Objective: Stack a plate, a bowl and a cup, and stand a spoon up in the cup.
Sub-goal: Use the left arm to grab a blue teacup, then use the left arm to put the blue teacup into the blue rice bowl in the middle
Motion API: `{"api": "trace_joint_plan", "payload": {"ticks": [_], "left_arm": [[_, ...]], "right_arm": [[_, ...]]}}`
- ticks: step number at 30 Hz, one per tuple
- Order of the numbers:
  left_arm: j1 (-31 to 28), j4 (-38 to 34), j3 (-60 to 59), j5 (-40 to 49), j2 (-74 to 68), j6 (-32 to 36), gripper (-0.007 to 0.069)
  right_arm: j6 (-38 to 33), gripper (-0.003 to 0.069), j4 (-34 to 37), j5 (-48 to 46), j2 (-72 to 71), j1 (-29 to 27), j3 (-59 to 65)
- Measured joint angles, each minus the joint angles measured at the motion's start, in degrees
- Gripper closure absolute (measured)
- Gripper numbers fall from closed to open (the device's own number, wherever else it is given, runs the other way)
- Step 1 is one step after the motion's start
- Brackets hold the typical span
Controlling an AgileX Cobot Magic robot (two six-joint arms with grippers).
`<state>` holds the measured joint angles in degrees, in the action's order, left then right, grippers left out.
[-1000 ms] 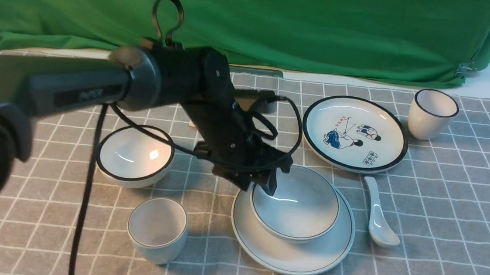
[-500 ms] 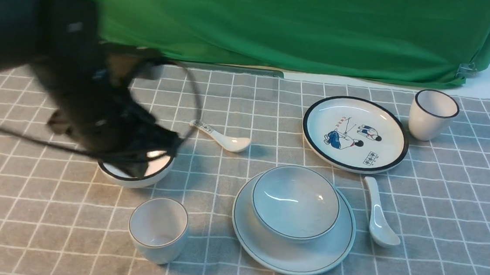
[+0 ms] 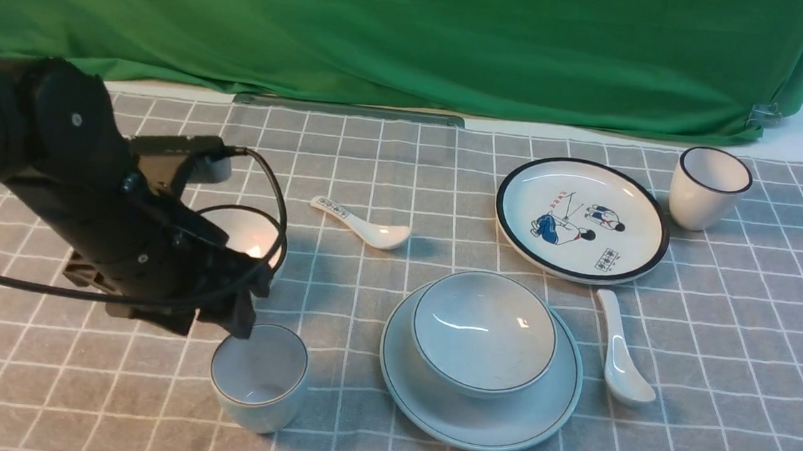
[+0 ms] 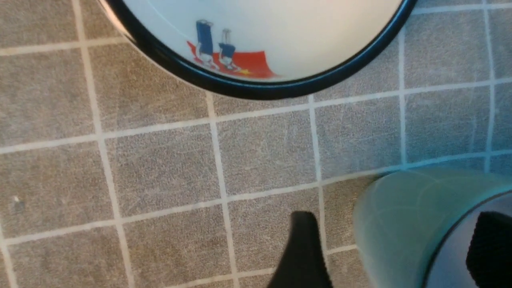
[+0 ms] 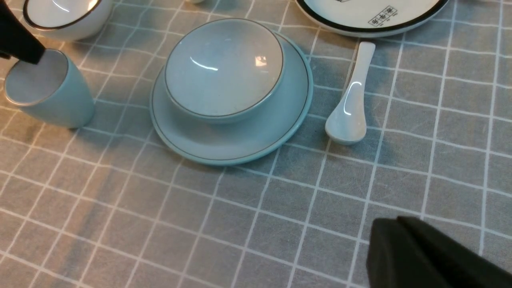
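The pale cup [image 3: 258, 375] stands at the front left of the cloth. My left gripper [image 3: 238, 321] is open over its rim. In the left wrist view one finger [image 4: 302, 252] is outside the cup [image 4: 400, 208] wall and the other is inside, neither touching. The pale bowl [image 3: 483, 329] sits in the pale plate [image 3: 430, 408] at the front centre. The plain white spoon [image 3: 621, 354] lies right of the plate, bowl end toward me. My right gripper [image 5: 400, 240] is shut and empty above bare cloth, nearer than the plate [image 5: 232, 140] and spoon [image 5: 350, 106].
A black-rimmed bowl [image 3: 252, 232] sits just behind the left gripper. A spoon with a marked handle [image 3: 362, 226] lies mid-table. A black-rimmed cartoon plate [image 3: 581, 218] and a black-rimmed cup [image 3: 709, 185] stand at the back right. Green cloth hangs behind.
My left arm has left the bowl on the plate, swung left past the black-rimmed bowl, and come down forward over the pale cup's rim.
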<state>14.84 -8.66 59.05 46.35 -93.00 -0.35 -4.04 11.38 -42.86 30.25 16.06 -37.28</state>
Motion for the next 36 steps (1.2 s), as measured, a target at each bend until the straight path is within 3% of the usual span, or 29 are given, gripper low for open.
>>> {"api": "trace_joint_plan", "payload": {"ticks": [2, 5, 11, 13, 18, 23, 30, 36], "left_arm": [[0.0, 0.0, 0.0, 0.17, -1.46, 0.35, 0.0116], [0.18, -0.28, 0.0, 0.88, -3.22, 0.74, 0.0186], [1.22, -2.04, 0.0, 1.29, -3.48, 3.15, 0.0515], [1.28, -3.73, 0.07, 1.58, -2.59, 3.92, 0.0585], [1.68, -8.72, 6.61, 5.18, 0.25, 5.06, 0.0595], [4.9, -9.28, 15.52, 6.79, -0.41, 4.96, 0.0596], [14.14, -7.39, 30.58, 9.46, -11.48, 1.8, 0.0596], [16.47, -5.42, 36.94, 10.65, -21.31, 0.79, 0.0596]], "right_arm": [[0.0, 0.0624, 0.0, 0.0, 0.0, 0.0, 0.0], [0.0, 0.0624, 0.0, 0.0, 0.0, 0.0, 0.0], [0.0, 0.0624, 0.0, 0.0, 0.0, 0.0, 0.0], [0.0, 0.0624, 0.0, 0.0, 0.0, 0.0, 0.0], [0.05, 0.0624, -0.06, 0.04, 0.0, 0.0, 0.0], [0.05, 0.0624, -0.06, 0.38, 0.0, 0.0, 0.0], [0.05, 0.0624, -0.12, 0.46, 0.0, 0.0, 0.0], [0.05, 0.0619, -0.12, 0.46, 0.0, 0.0, 0.0]]}}
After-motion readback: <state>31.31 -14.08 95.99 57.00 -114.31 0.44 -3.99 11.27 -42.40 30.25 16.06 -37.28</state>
